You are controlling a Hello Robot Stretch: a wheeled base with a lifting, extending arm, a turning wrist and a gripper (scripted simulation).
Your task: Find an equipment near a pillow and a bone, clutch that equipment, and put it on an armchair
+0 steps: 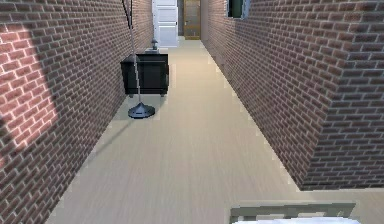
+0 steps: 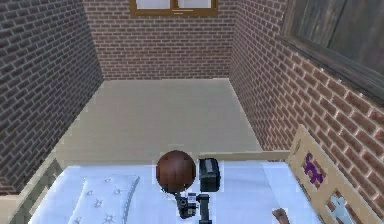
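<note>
A brown ball (image 2: 176, 170) shows over the far edge of a bed (image 2: 250, 185) with a pale cover in the arm side view. The gripper (image 2: 194, 184) has its dark body just right of the ball, at the end of the arm rising from the bottom edge. I cannot tell whether the gripper holds the ball or the ball lies on the bed. A white pillow (image 2: 105, 198) lies on the bed to the ball's left. A purple shape (image 2: 313, 170) is on the wooden bed frame (image 2: 300, 150) at the right.
Beyond the bed lies bare beige floor (image 2: 160, 110) between brick walls, with windows at the back and right. In the forward view a brick corridor runs ahead, with a floor lamp (image 1: 140, 108), a dark cabinet (image 1: 146, 72) and a white door (image 1: 166, 20).
</note>
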